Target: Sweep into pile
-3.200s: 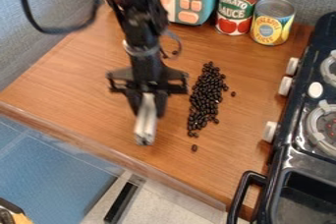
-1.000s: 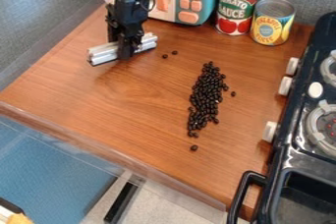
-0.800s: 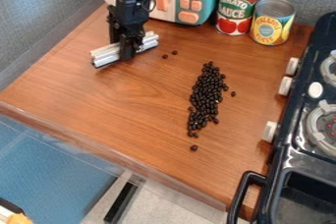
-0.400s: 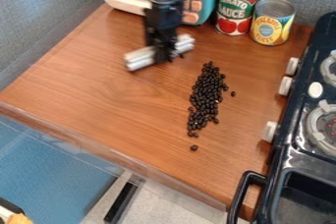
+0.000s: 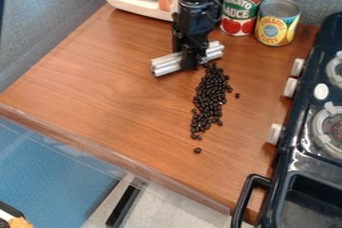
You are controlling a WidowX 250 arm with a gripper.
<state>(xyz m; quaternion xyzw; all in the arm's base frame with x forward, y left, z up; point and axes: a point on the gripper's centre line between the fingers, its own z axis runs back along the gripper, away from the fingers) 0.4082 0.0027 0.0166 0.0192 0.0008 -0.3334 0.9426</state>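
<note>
Gripper (image 5: 190, 62) clamped on bar (image 5: 165, 65), at top end of beans (image 5: 210, 94) on counter (image 5: 120, 92). Sweeping of top end seems in hand. Next calls for low push toward middle, then gathering 2 strays (image 5: 198, 150).

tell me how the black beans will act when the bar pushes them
The black beans look small, rounded and loose, so they would probably slide and roll apart rather than move as one. A few could slip past the ends of the silver bar, much as the lone bean lies apart from the pile.
</note>
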